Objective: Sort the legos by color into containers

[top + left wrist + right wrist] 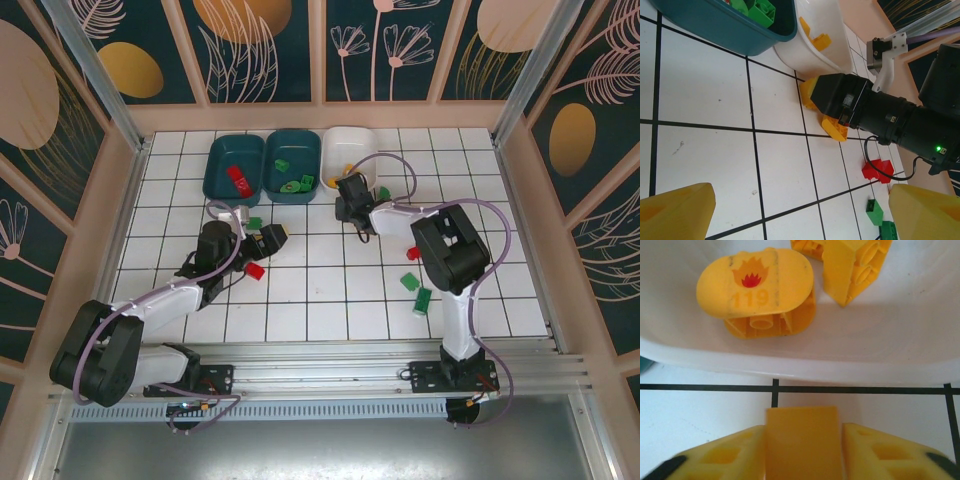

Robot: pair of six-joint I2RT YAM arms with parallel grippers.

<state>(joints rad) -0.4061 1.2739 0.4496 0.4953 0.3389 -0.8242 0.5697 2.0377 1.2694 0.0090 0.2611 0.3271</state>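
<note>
Containers [305, 150]: two teal, one white; right tool [802, 452] grips one yellow lego [802, 432].

Three rounded plastic tubs line the tiled worktop's [330, 300] 12 o'clock edge: a dark teal tub [214, 170], a second teal tub [290, 148] at its 3 o'clock, a white tub [350, 140] beyond. At the white tub's 6 o'clock, the right pincer [802, 460] clasps a yellow plastic brick [802, 430].
</note>
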